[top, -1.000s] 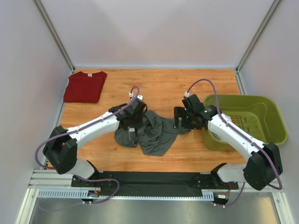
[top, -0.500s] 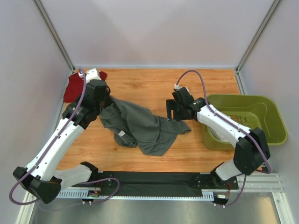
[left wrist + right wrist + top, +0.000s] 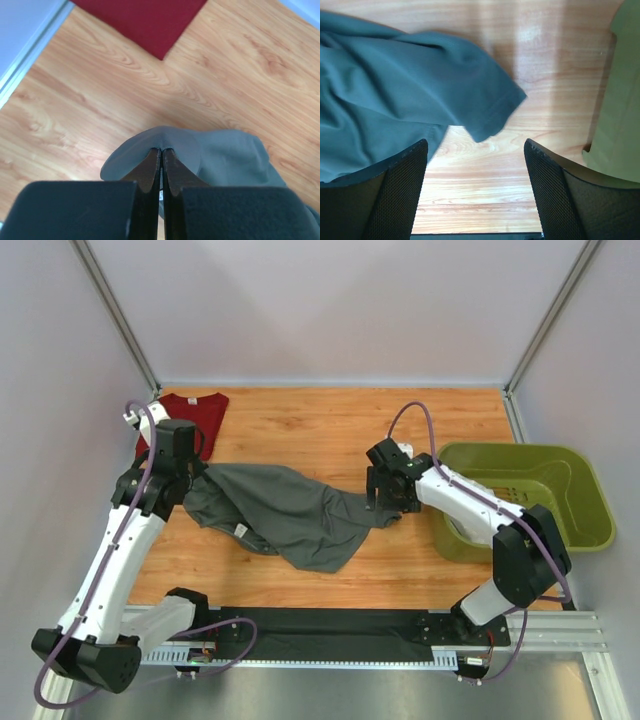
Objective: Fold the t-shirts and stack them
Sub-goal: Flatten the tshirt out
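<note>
Now your left claw [image 3: 161, 150] pinches the grey t-shirt [image 3: 285, 515] by its edge, near the red t-shirt [image 3: 185, 415], apparently to stretch it flat. Your right claw [image 3: 475, 143] gapes empty over the sleeve [image 3: 495, 107] farthest from the red t-shirt.

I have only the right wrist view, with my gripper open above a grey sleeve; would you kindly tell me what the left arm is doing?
Observer: The left gripper is shut on a fold of the dark grey t-shirt at its left end.
Operator: Thank you. Where is the other shirt?
Observer: The dark red t-shirt lies flat at the far left corner of the table, apart from the grey one.
Operator: And the green object at my right edge?
Observer: An olive-green basket standing on the right side.
</note>
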